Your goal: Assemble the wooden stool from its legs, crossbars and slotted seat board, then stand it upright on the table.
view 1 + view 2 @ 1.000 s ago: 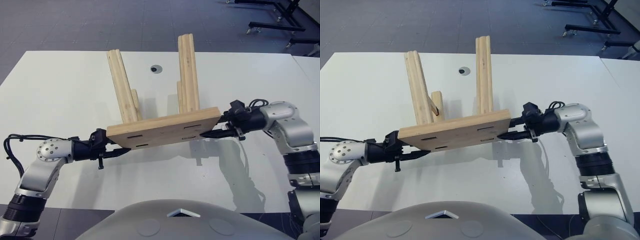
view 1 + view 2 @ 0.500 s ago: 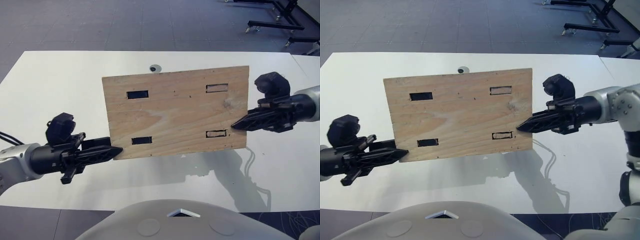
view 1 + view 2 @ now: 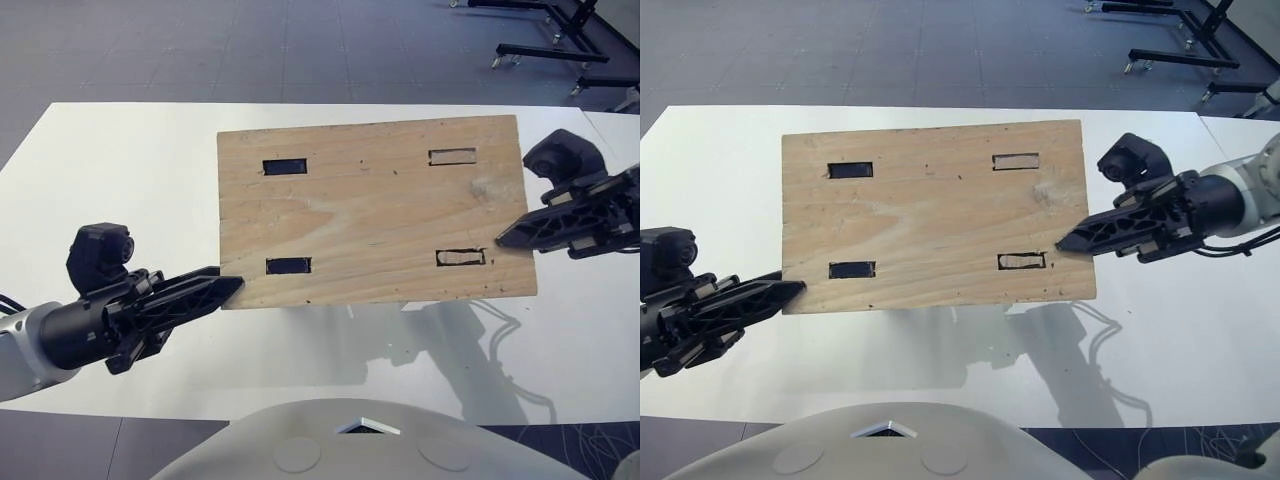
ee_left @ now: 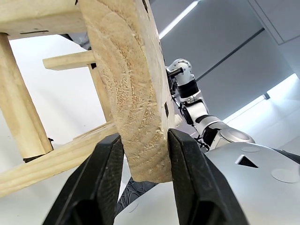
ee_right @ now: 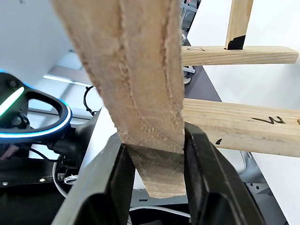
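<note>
Your seat board (image 3: 370, 210) hangs over the counter (image 3: 120, 170) with its broad face turned up toward the head camera. Its long axis runs straight from one gripper to the other, so the board lies inward of each. Neither arm is nearer; each has one end.

The left gripper (image 3: 225, 288) pinches the near corner of its short edge, with its fingers (image 4: 105, 178) pressed against both faces of the wood. The right gripper (image 3: 505, 238) is clamped the same way on the opposite short edge, just up from its near corner.

Of the four slots (image 3: 460, 258), the two toward the right gripper are filled with pale wood ends. The two toward the left gripper look dark — you cannot tell from above how far anything sits in them.

Below the board, the wrist views show the legs (image 4: 18, 103) and crossbars (image 5: 239, 55) fitted and pointing away from the grippers, toward the counter. The board hides whether the feet touch down.

The coming move looks like a level descent — keep both ends at the same height, or one pair of feet will likely land first.
</note>
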`<state>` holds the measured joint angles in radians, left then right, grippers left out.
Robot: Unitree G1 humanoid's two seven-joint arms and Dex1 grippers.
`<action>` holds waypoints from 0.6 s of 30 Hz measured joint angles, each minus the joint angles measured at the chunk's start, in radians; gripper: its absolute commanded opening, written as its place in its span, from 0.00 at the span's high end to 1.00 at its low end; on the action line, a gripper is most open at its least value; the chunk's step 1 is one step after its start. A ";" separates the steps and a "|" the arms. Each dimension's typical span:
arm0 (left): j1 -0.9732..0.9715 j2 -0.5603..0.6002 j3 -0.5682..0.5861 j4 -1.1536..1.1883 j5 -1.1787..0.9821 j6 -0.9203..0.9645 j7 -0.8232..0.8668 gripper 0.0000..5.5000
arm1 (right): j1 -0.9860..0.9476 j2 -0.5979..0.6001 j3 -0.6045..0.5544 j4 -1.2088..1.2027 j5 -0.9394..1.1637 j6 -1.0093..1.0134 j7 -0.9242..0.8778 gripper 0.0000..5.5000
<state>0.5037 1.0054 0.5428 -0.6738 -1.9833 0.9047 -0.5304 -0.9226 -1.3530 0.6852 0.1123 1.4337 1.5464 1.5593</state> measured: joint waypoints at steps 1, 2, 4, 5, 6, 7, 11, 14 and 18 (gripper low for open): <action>-0.007 0.000 0.006 0.007 0.000 -0.017 0.025 0.61 | -0.020 0.017 0.047 0.022 0.024 0.015 -0.002 0.77; -0.014 0.000 0.006 0.017 0.000 -0.030 0.035 0.58 | -0.025 0.039 0.087 0.042 0.044 0.033 -0.003 0.77; -0.054 0.000 0.009 0.037 0.001 -0.070 0.053 0.50 | -0.037 0.096 0.147 0.081 0.093 0.063 -0.002 0.77; -0.077 0.000 0.004 0.042 0.001 -0.080 0.063 0.47 | -0.043 0.125 0.159 0.101 0.108 0.066 -0.002 0.77; -0.085 0.000 -0.003 0.042 0.000 -0.079 0.069 0.45 | -0.044 0.146 0.162 0.115 0.109 0.066 -0.005 0.77; -0.084 0.000 -0.016 0.046 0.001 -0.078 0.080 0.42 | -0.045 0.164 0.160 0.138 0.111 0.066 -0.022 0.77; -0.081 -0.001 -0.041 0.055 0.028 -0.058 0.104 0.33 | -0.044 0.231 0.089 0.231 0.110 0.066 -0.124 0.77; -0.066 -0.017 -0.061 0.056 0.062 -0.046 0.104 0.25 | -0.042 0.275 0.028 0.256 0.110 0.066 -0.201 0.68; -0.061 -0.041 -0.083 0.057 0.114 -0.040 0.102 0.16 | -0.042 0.319 -0.030 0.300 0.149 0.066 -0.279 0.57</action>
<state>0.4432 0.9647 0.4596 -0.6171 -1.8696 0.8645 -0.4289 -0.9643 -1.0338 0.6549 0.4124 1.5829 1.6122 1.2808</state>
